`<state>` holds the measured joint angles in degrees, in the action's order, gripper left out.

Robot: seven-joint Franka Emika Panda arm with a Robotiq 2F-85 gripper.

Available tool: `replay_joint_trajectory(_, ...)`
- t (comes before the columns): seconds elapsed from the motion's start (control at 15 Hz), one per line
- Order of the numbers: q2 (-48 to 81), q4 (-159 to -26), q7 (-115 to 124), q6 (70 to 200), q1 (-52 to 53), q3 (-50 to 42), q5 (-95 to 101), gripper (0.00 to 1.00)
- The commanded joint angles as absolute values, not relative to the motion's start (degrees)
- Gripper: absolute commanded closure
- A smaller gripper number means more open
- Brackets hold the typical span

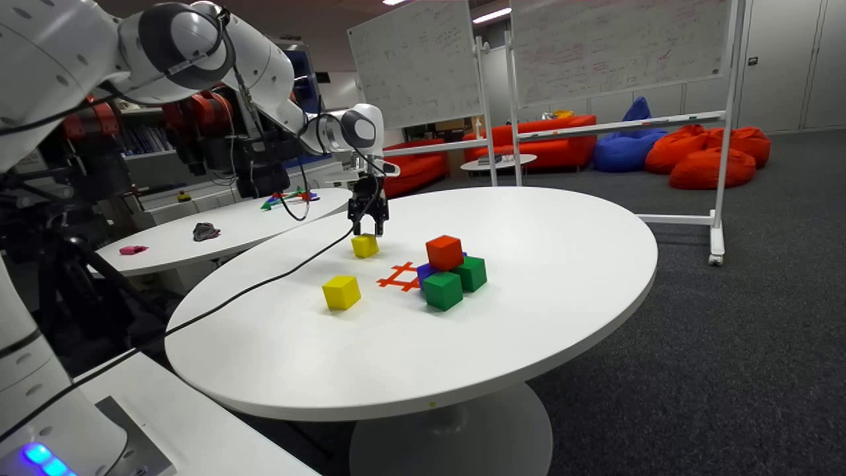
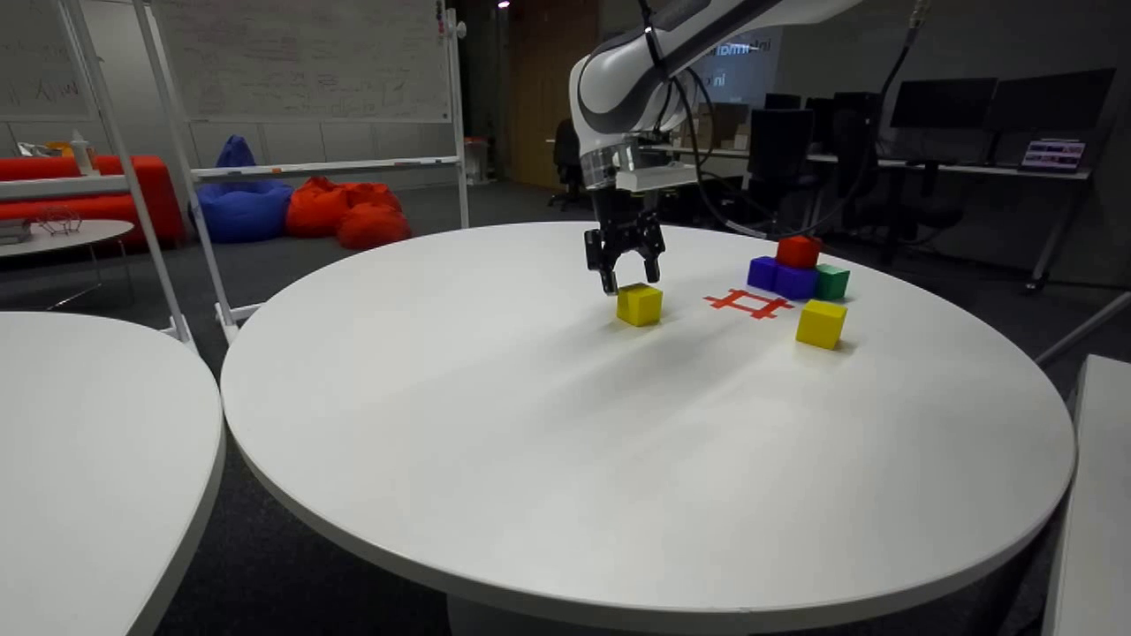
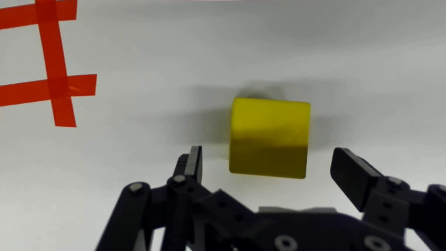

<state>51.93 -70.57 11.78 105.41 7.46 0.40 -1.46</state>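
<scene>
Round table (image 2: 495, 459): we saw its white top in all three views.
Robot arm (image 1: 266, 61): in both exterior views we saw it extended over that top.
Gripper (image 2: 631, 281): it pointed downward, and we saw the jaws spread wide.
Pile of cubes (image 1: 449, 278): we saw red on top of blue and green.
Red tape (image 3: 56, 64): crossed strips lay near the pile.
Lone yellow cube (image 2: 821, 323): we saw it near the tape.
Nearest yellow cube (image 3: 269, 137): on the table, just below the gripper; we saw a gap to each jaw.
</scene>
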Motion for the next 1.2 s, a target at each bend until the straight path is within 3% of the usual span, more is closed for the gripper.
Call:
replay_joint_trajectory(0.0,52.1,-70.3,11.9,105.2,7.4,0.5,-1.4,0.0)
replay_joint_trajectory(0.47,51.8,-70.6,11.5,105.6,7.4,0.6,-1.4,0.0)
replay_joint_trajectory(1.13,37.5,-88.8,12.1,119.1,9.8,0.6,0.2,0.0)
